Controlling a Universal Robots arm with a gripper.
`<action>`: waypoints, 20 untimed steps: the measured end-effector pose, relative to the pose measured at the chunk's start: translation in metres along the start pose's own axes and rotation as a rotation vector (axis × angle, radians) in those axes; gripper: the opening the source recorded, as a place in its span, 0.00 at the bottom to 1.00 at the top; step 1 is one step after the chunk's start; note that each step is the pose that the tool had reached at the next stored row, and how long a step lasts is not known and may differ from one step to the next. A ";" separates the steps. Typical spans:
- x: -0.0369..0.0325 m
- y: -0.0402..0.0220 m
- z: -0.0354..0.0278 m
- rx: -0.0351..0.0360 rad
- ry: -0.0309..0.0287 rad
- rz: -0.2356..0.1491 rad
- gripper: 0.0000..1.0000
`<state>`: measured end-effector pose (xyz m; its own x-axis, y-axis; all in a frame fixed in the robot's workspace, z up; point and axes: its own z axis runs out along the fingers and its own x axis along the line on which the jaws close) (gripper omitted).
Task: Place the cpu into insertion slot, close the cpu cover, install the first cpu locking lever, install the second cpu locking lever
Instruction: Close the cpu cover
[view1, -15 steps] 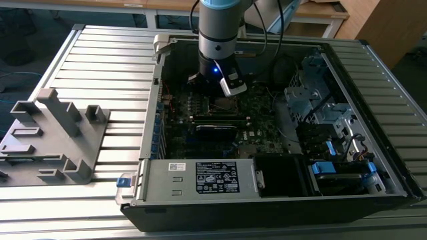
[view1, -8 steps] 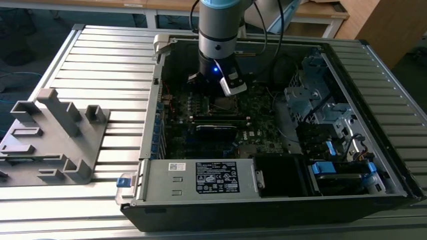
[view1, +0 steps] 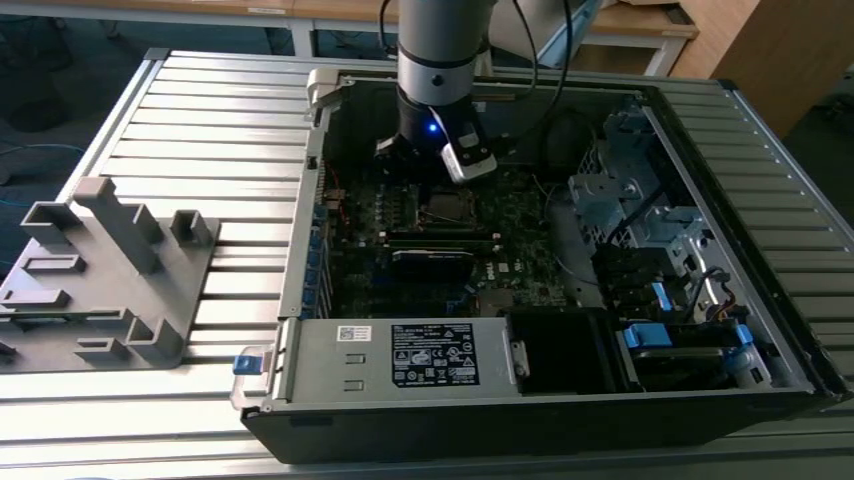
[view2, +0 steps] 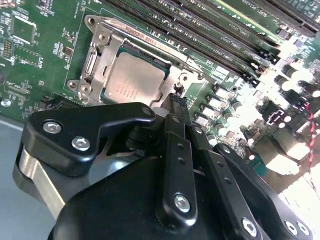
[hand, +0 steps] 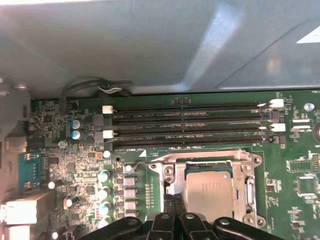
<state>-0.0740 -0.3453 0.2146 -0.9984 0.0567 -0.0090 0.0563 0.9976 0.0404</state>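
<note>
The cpu (view2: 134, 80) (hand: 209, 194) lies flat in the insertion slot (view1: 445, 207), dull silver face up. The cpu cover (view2: 95, 60) (hand: 169, 174) lies down around it as a silver frame, and the chip shows through its window. A thin metal lever (view2: 150, 42) runs along one side of the frame. My gripper (view2: 176, 102) (hand: 173, 201) hangs just above the socket's edge, at a corner of the cover, its two black fingers pressed together with nothing seen between them. In the exterior view the gripper (view1: 427, 172) is inside the open computer case, right behind the socket.
Long black memory slots (hand: 190, 125) (view2: 200, 30) run beside the socket. The case wall (hand: 150, 45) rises close behind them. A power supply box with a white label (view1: 434, 355) fills the case's front; a drive cage (view1: 641, 210) stands at the exterior view's right. A grey fixture (view1: 107, 270) sits on the table at its left.
</note>
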 end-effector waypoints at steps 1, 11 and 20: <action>0.0000 0.0000 -0.0010 0.0002 0.0001 0.000 0.11; -0.0124 0.0007 -0.0009 0.0000 0.0001 0.000 0.11; -0.0311 0.0017 -0.0006 0.0000 0.0001 0.000 0.11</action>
<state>-0.0429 -0.3454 0.2155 -0.9984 0.0566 -0.0090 0.0562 0.9976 0.0404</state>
